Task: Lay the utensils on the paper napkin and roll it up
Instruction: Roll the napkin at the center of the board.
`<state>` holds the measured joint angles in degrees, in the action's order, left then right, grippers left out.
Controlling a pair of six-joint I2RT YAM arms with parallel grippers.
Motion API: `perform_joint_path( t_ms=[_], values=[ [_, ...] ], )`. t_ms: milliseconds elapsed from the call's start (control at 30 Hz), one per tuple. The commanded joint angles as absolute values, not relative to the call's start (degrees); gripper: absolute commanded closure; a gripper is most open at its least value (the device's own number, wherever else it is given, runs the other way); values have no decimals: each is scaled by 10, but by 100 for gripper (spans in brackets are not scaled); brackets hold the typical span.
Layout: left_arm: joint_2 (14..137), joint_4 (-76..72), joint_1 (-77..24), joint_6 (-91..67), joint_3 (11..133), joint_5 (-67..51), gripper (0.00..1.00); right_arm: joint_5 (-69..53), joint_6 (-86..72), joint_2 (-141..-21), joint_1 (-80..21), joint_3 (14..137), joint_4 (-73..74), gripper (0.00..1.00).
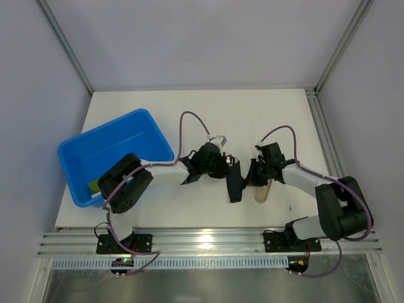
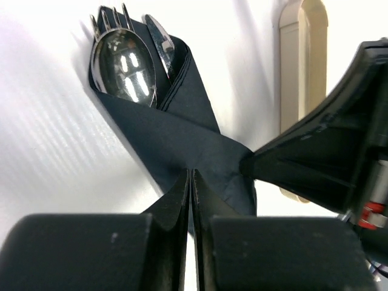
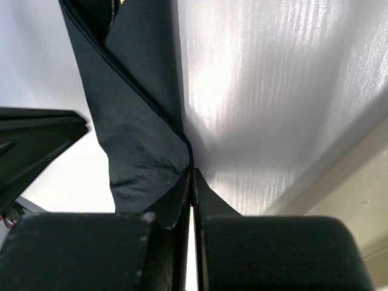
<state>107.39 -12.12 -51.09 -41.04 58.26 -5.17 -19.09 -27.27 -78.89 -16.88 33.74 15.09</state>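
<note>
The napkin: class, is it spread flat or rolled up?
Rolled: the paper napkin wraps around the utensils, with the spoon bowl, fork tines and knife tip poking out one end.

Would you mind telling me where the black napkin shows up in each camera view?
Top external: black napkin, just below centre.
Left wrist: black napkin, centre, wrapped around the utensils.
Right wrist: black napkin, upper left.
Shared landmark: the beige open case beside it.

We count three silver utensils (image 2: 126, 65), one black napkin (image 2: 189, 136), one blue tub (image 1: 120, 140), one beige open case, one left arm (image 1: 163, 172) and one right arm (image 1: 307, 178).
</note>
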Motion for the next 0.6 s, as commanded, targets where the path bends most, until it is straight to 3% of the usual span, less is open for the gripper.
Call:
perform_joint_path(
  t_ms=[0,267,567],
  values=[
    [1022,-91,-511,-396,578,-20,98,-170,-269,-805,-171,345,120,97],
    [982,-155,-533,-388,529,-111,100,-171,-278,-837,-185,348,101,96],
    [990,-158,-599,-329,553,-119,100,-165,-277,-845,-185,340,98,97]
  ],
)
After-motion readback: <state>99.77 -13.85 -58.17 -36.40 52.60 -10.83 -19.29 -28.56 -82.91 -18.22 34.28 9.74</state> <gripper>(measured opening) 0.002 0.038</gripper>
